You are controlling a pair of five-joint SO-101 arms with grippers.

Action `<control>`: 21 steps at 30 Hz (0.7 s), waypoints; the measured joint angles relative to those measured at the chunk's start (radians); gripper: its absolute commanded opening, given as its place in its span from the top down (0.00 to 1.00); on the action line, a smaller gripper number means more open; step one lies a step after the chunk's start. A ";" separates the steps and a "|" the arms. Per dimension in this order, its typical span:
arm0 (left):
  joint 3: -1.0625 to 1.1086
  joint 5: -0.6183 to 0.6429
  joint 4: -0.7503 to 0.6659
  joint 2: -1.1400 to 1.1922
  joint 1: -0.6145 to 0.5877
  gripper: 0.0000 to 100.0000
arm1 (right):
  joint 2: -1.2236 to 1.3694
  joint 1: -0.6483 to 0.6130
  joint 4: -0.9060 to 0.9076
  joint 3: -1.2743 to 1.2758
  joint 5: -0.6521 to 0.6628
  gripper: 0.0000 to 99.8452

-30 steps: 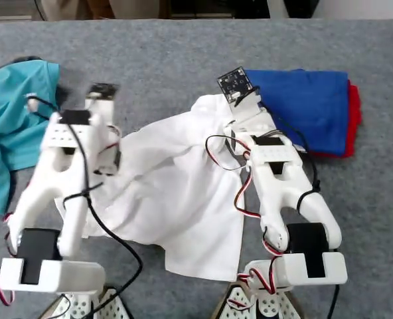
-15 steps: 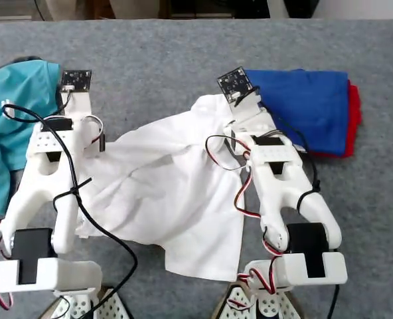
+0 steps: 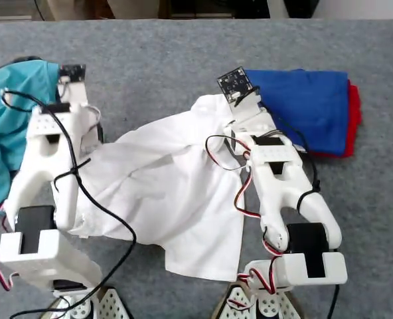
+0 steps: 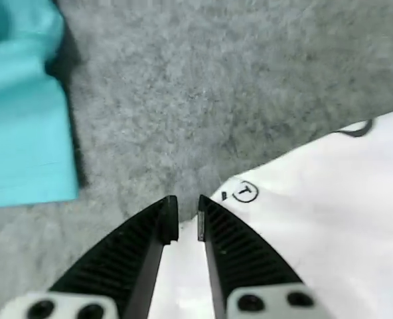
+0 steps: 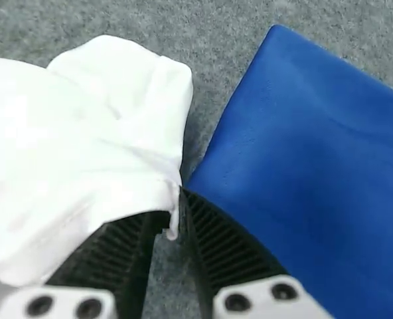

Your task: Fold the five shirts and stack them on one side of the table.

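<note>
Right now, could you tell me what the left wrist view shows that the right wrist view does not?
Only the left wrist view shows the teal shirt and the left gripper at the edge of the white shirt. Only the right wrist view shows the folded blue shirt and the right gripper pinching a fold of white cloth. Both show the white shirt lying on the grey table.

Shirts, four: white shirt (image 3: 170,193), teal shirt (image 3: 10,113), blue shirt (image 3: 303,106), red shirt (image 3: 354,113), one each. Arms, two: left arm (image 3: 47,166), right arm (image 3: 283,179). Table (image 3: 163,60), one.
</note>
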 measured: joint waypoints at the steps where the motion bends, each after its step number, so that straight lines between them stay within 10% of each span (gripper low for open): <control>1: -0.051 0.005 0.055 0.000 -0.002 0.86 | 0.000 0.000 0.000 0.000 0.000 1.00; 10: -0.385 -0.115 0.562 -0.002 -0.003 0.77 | 0.000 0.000 0.000 0.000 0.000 1.00; 21: -0.126 -0.362 0.543 0.000 -0.054 0.77 | 0.000 0.000 0.000 0.000 0.000 1.00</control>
